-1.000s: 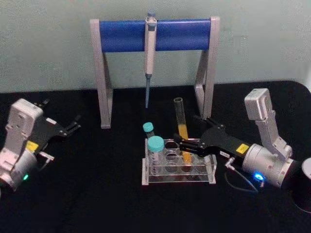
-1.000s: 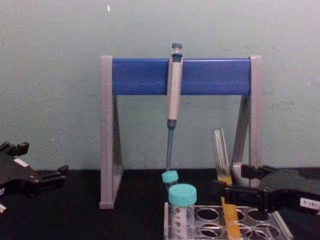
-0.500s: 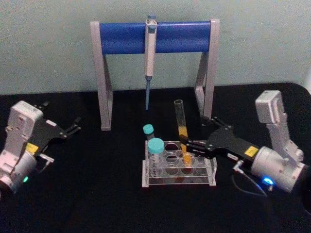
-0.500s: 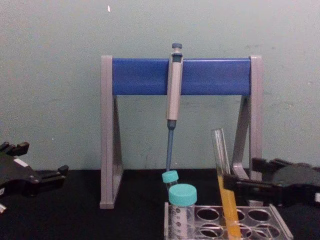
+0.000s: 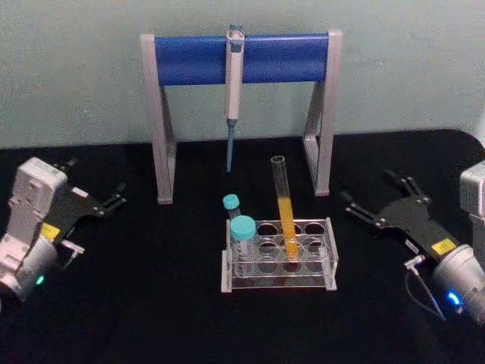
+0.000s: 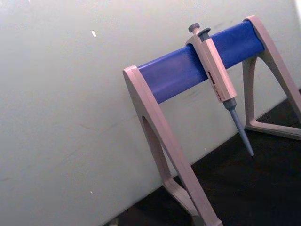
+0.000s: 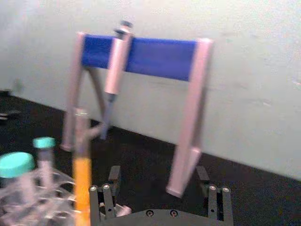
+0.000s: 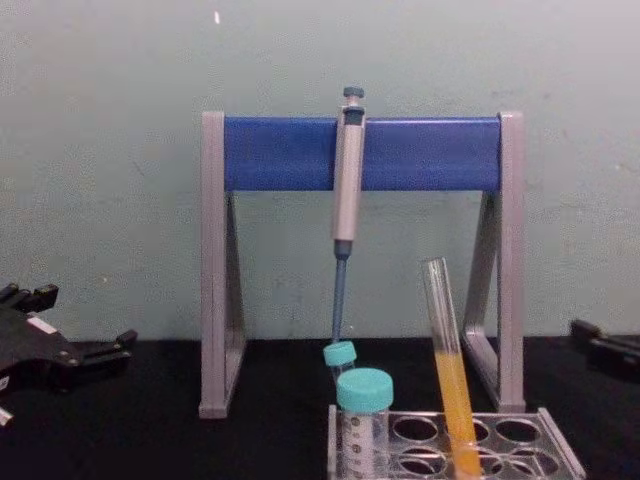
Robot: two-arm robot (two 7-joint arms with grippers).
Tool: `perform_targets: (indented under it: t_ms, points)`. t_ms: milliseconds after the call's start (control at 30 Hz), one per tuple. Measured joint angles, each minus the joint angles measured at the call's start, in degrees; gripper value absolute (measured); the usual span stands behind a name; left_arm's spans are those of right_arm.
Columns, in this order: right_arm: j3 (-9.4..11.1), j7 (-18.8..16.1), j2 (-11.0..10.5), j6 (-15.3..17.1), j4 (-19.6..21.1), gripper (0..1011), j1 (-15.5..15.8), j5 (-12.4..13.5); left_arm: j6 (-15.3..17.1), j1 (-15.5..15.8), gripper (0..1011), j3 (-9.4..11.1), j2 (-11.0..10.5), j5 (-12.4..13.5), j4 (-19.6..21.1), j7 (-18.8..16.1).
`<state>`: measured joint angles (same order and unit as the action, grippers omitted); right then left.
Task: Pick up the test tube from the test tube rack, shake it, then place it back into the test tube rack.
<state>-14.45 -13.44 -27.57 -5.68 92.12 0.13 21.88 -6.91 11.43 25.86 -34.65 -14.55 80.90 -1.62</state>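
Head view shows you the test tube (image 5: 283, 208) leaning in the test tube rack (image 5: 278, 258); right gripper (image 5: 371, 203) spread, empty, well apart; left gripper (image 5: 117, 195) parked, fingers unclear.

The test tube (image 5: 284, 214), a long, thin, uncapped clear glass tube partly filled with orange-yellow liquid, is seated in a middle hole of the test tube rack (image 5: 278, 258) and is tilted slightly. The low clear plastic rack is set on the black worktop (image 5: 151, 303).
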Motion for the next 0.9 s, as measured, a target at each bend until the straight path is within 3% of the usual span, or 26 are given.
perform_targets:
  t_ms: [100,300,633,900]
  points:
    - [0.6,3.1,1.5,-0.9,-1.3,1000,0.8,-2.3,0.0,0.0,1001,0.0,0.0,0.0,0.0,0.0]
    - [1.0,5.3,3.9,-0.6,-5.0,1000,0.9,-4.0,0.0,0.0,1001,0.0,0.0,0.0,0.0,0.0]
    - [0.9,3.6,5.8,1.8,-10.0,1000,-0.3,-4.6,0.0,0.0,1001,0.0,0.0,0.0,0.0,0.0]
    - [0.8,2.2,6.2,2.0,-11.0,1000,-0.7,-5.1,0.0,0.0,1001,0.0,0.0,0.0,0.0,0.0]
